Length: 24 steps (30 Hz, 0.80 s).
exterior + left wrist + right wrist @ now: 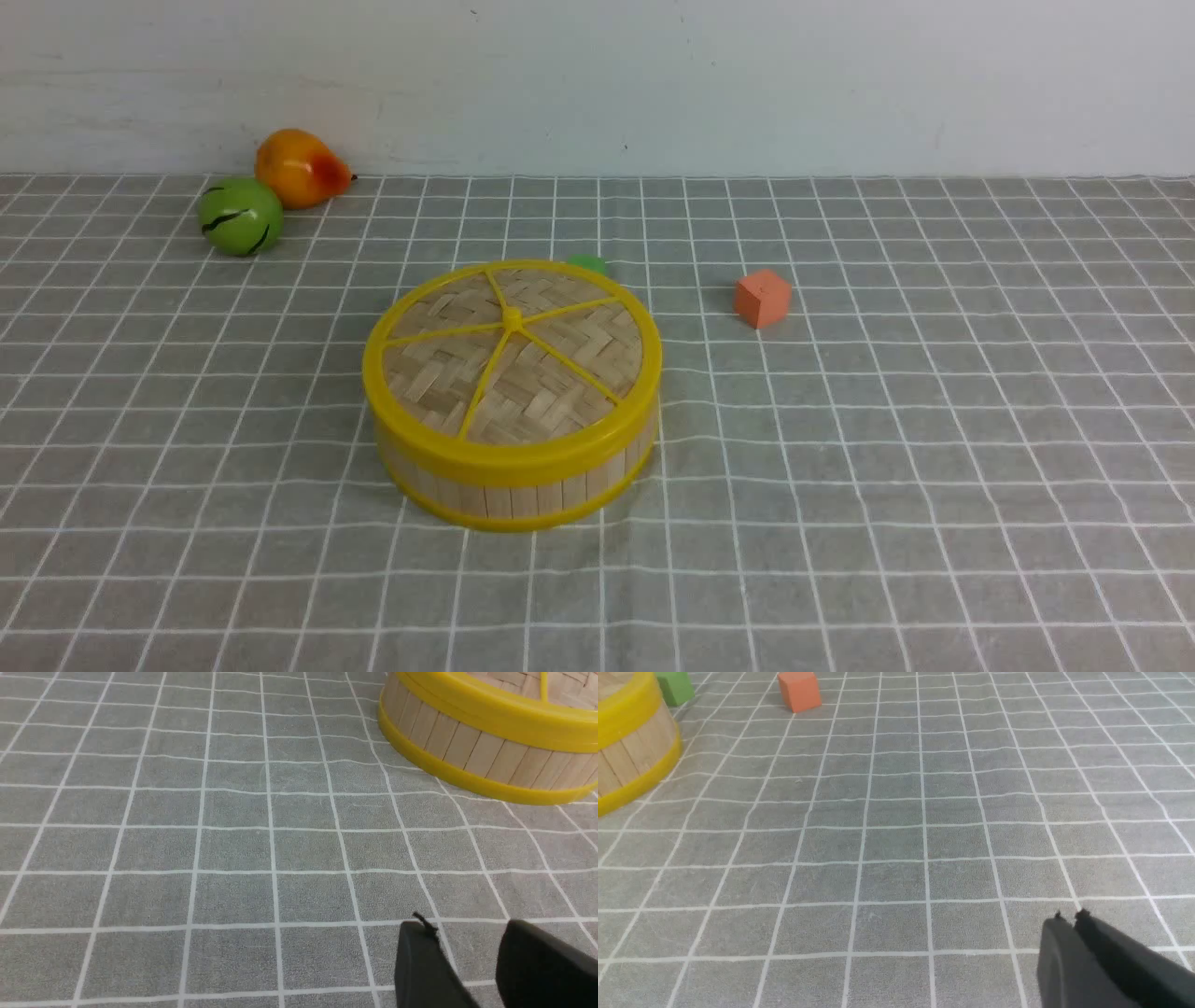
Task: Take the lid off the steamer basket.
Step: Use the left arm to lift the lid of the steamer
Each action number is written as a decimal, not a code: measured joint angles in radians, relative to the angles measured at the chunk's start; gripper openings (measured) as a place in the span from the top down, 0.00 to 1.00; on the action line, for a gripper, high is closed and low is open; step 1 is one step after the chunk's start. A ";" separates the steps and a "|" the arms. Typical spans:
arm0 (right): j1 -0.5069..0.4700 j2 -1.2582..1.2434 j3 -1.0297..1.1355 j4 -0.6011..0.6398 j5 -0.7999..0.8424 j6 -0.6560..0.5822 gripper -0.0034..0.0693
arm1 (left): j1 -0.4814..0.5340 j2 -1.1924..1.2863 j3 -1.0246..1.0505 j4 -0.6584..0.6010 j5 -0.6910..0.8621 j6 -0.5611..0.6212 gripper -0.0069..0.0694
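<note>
The steamer basket, a round tub with light-wood slat walls and yellow rims, stands mid-table with the lid resting on top, a woven bamboo disc with yellow rim, spokes and centre knob. The left wrist view shows the basket wall far from my left gripper, which is open over bare cloth with nothing between its fingers. In the right wrist view the basket's edge is at the far side, and my right gripper is shut and empty. Neither arm appears in the front view.
A green ball and an orange pear-shaped fruit lie at the back left near the wall. An orange cube sits right of the basket. A green block peeks out behind it. Grey checked cloth covers the table.
</note>
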 joint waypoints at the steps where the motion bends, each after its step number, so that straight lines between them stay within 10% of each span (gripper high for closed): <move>1: 0.000 0.000 0.000 0.000 0.000 0.000 0.94 | 0.000 0.000 0.000 0.000 0.000 0.000 0.60; 24: 0.000 0.000 0.000 0.001 0.000 0.000 0.90 | 0.000 0.000 0.000 0.000 0.000 0.000 0.60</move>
